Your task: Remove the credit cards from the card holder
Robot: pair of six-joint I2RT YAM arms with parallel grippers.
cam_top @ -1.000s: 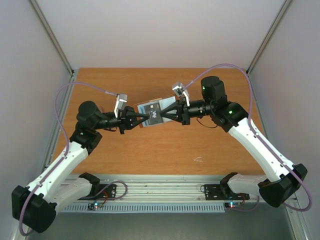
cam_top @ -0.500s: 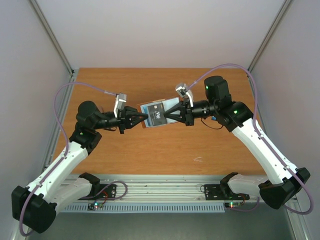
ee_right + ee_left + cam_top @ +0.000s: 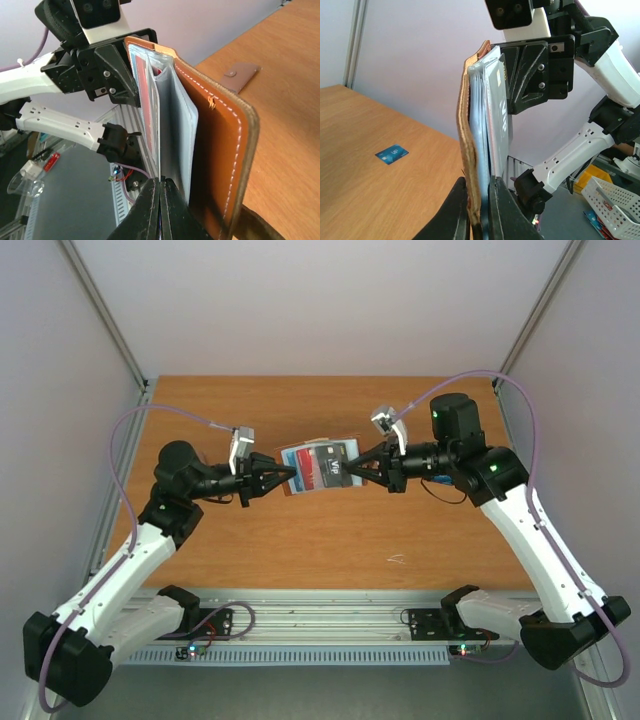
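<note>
The brown leather card holder (image 3: 296, 456) hangs open above the middle of the table, between both arms. My left gripper (image 3: 292, 478) is shut on its left edge, the leather pinched between the fingers (image 3: 455, 210). My right gripper (image 3: 355, 472) is shut on the black card (image 3: 340, 462), which lies over the right part of the holder. In the right wrist view this card (image 3: 159, 140) shows edge-on beside the pale blue-grey pockets (image 3: 177, 130). A red card (image 3: 314, 473) sits in the holder. The blue card (image 3: 391, 153) lies flat on the table.
The holder's closing tab (image 3: 240, 75) hangs out beyond its brown cover (image 3: 222, 150). The wooden table (image 3: 300, 550) is walled at the left, right and back. A white basket (image 3: 612, 200) stands off the table, seen in the left wrist view.
My right gripper has moved right with the black card, sliding it out along the holder and uncovering the red card. The left gripper has held the holder still.
</note>
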